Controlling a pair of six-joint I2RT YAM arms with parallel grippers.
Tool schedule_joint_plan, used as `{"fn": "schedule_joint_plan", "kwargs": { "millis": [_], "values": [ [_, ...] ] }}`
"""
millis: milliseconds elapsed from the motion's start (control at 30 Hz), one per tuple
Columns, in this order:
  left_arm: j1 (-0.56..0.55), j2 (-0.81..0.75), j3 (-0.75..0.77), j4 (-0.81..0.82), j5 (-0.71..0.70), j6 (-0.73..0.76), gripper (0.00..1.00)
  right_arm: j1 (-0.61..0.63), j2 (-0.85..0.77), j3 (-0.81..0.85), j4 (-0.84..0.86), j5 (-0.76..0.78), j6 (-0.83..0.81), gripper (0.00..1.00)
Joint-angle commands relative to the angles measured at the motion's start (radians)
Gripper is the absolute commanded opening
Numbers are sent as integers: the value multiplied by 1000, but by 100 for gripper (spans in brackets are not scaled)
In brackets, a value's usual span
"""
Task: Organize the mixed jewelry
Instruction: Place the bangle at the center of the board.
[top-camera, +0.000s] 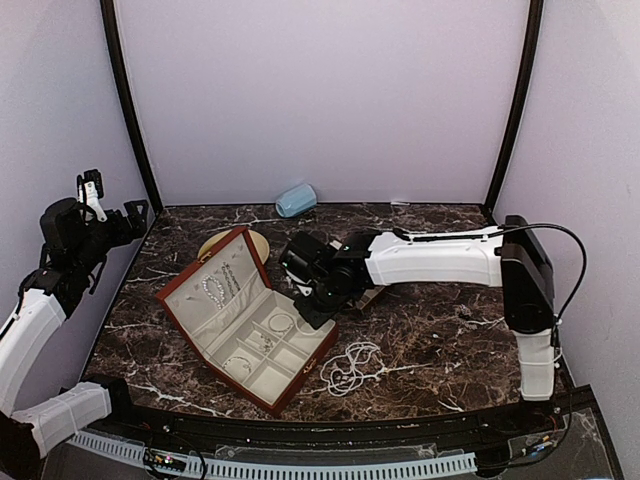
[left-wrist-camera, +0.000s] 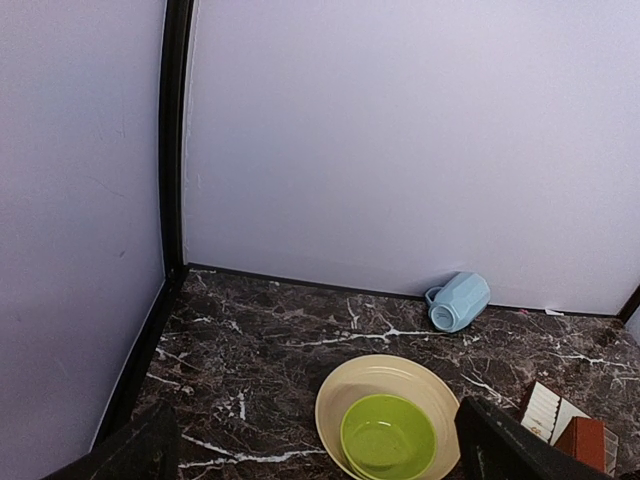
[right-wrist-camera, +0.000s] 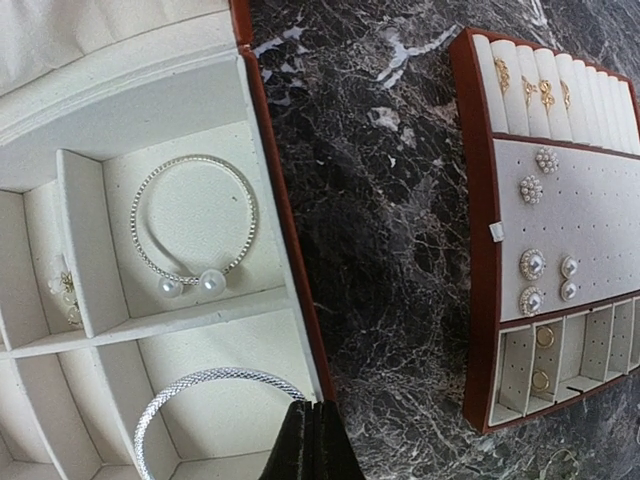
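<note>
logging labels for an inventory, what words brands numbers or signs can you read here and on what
None: no view shows a readable word, number, logo or sign.
case: no lettering visible.
tray: no lettering; its white tab looks blank.
mug, bowl, plate: plain, no print visible.

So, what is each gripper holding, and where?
Left gripper: open, empty. Right gripper: shut at the rim of the mesh bangle; whether it grips cannot be told.
</note>
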Motion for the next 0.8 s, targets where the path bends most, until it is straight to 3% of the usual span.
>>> {"fn": "schedule_joint_plan", "kwargs": {
  "millis": [0, 767],
  "values": [
    [4, -18, -3, 20, 10, -2, 99, 23, 35, -17, 31, 8, -17, 0],
    [4, -23, -3, 17, 12, -3, 99, 46, 65, -35, 25, 62, -16, 0]
  ]
}}
